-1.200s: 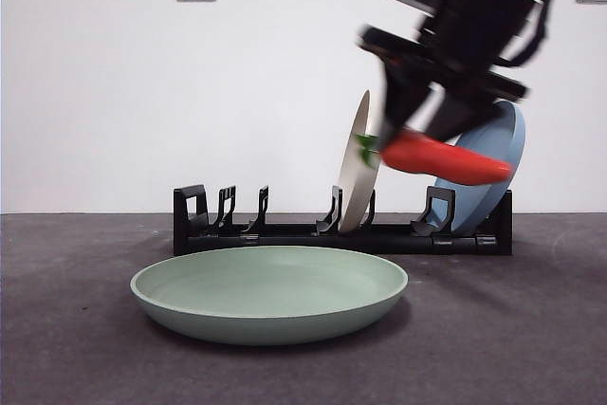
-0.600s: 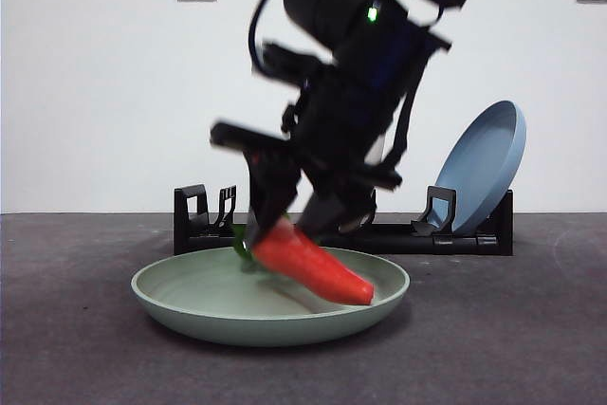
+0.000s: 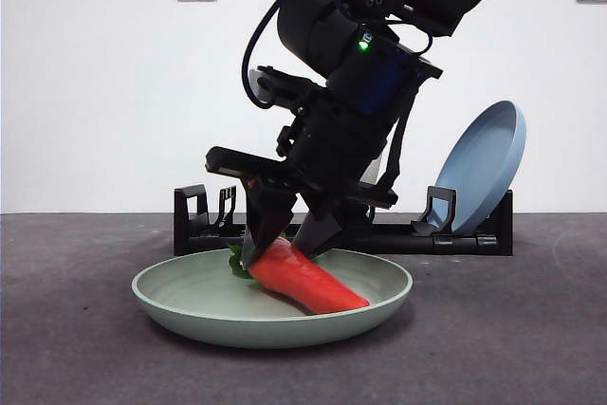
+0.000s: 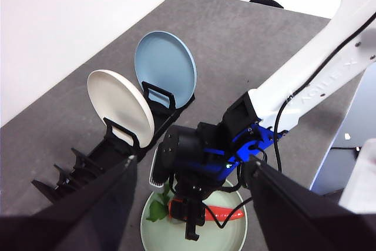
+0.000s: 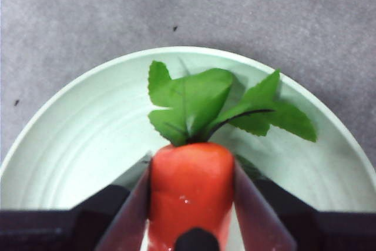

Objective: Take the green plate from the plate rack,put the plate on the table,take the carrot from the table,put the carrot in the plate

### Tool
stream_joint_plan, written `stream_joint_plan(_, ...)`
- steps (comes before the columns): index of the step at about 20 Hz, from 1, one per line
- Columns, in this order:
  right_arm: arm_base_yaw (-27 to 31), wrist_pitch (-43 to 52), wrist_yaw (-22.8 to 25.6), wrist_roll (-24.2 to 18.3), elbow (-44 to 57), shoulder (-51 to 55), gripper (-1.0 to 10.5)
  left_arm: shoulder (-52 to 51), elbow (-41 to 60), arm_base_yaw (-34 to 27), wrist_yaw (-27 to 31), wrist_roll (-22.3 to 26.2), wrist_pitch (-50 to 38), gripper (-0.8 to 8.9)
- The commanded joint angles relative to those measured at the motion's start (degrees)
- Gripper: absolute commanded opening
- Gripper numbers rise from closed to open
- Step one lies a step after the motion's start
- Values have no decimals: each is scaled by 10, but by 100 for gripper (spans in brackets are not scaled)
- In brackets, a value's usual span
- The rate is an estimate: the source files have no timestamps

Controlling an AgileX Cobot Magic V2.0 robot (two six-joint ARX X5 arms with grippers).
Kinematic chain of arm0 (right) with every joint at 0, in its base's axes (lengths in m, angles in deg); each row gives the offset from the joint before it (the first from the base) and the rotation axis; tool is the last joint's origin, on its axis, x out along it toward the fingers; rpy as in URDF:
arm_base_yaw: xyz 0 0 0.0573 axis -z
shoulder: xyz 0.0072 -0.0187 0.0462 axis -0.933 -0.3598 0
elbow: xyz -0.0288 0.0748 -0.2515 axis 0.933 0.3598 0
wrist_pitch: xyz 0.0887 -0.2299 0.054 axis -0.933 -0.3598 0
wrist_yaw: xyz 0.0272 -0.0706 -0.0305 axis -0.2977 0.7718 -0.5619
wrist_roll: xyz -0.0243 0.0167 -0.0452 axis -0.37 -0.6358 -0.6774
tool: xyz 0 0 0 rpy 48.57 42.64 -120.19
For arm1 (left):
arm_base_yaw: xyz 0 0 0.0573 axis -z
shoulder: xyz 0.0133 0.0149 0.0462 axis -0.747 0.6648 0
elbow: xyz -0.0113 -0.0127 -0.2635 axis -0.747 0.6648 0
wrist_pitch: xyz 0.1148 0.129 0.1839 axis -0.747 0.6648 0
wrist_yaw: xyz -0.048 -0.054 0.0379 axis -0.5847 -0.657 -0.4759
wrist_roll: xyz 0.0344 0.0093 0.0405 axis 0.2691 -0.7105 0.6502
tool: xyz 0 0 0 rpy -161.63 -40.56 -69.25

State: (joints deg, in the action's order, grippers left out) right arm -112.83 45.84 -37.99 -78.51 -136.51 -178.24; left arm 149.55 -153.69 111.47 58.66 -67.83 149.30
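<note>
Nearly finished, by the look of it: green plate [image 3: 272,303] already out of the plate rack [image 3: 341,232] and lying flat on the table [image 3: 531,329], just in front of the rack, where only the cream plate [image 4: 120,103] and blue plate [image 3: 486,164] stand. Carrot [image 3: 305,278] lowered into the plate, tip apparently resting inside, thick leafy end pinched between the jaws of the right gripper [image 3: 283,248]. Left to do: release and withdraw; left gripper [image 4: 188,204] waiting high above, jaws spread and empty.
</note>
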Motion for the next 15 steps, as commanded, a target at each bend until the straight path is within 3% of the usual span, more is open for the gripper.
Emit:
stream_joint_plan(1, -2, -14, -1, -1, 1, -4, 492, -1, 1, 1, 1, -7, 8, 315)
stream_joint_plan(2, -1, -23, -1, -1, 1, 3, 538, -1, 1, 1, 1, -7, 10, 315)
stream_joint_plan(8, -1, -70, 0, -2, 1, 134, 537, -1, 1, 1, 1, -8, 11, 315)
stream_joint_plan(15, -8, -395, -2, -2, 1, 410, 532, -1, 1, 1, 0, -8, 72, 315)
